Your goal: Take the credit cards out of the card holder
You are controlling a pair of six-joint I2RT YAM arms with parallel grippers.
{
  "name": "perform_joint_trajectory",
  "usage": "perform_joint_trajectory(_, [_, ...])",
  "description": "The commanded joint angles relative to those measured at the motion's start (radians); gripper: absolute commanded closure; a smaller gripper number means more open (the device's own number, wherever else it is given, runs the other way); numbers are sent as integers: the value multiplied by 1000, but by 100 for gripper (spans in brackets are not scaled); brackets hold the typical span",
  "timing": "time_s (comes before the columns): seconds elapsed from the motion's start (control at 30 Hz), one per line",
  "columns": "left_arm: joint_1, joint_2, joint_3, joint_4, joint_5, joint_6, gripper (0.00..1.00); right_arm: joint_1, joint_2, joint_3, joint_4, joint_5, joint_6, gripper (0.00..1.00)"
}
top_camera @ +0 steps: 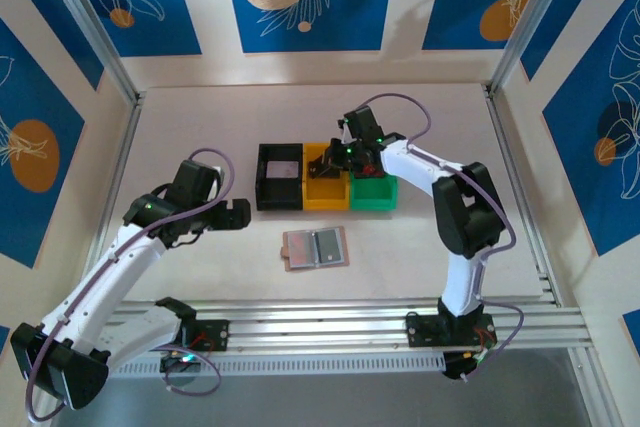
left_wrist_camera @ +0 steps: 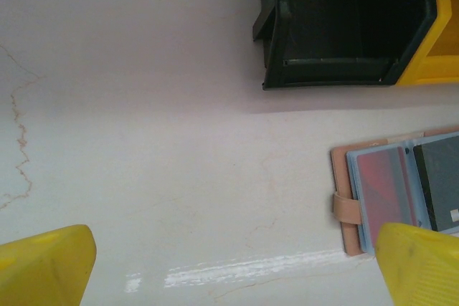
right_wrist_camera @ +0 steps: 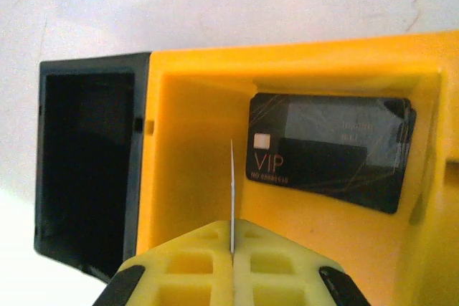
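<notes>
Left arm [top_camera: 120,267]: bent sharply at the elbow in the near left corner, forearm angled forward and inward, wrist well above the table. Left gripper [top_camera: 240,214] points to the right, jaws spread wide; in the wrist view its two yellow fingertips [left_wrist_camera: 43,266] sit at opposite bottom corners with nothing between them.

Right arm [top_camera: 460,277]: upright from its base, elbow bent sharply, forearm reaching left and away. Right gripper [right_wrist_camera: 232,249] tipped downward, yellow pads [right_wrist_camera: 193,263] pressed together, pinching a thin pale card [right_wrist_camera: 232,191] seen edge-on.
</notes>
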Motion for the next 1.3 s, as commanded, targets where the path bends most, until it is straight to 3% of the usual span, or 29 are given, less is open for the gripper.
perform_joint_trajectory(0.0, [11, -18, -14, 4, -1, 29, 1, -5, 33, 50, -33, -22, 13, 100])
perform_joint_trajectory(0.47, [11, -23, -12, 5, -5, 37, 1, -24, 132, 90, 24, -49, 94, 100])
perform_joint_trajectory(1.13, [12, -23, -14, 8, 4, 43, 1, -19, 169, 117, 6, -24, 95, 100])
perform_joint_trajectory(1.27, [12, -25, -14, 8, 5, 44, 0, -12, 158, 121, -6, -13, 88, 92])
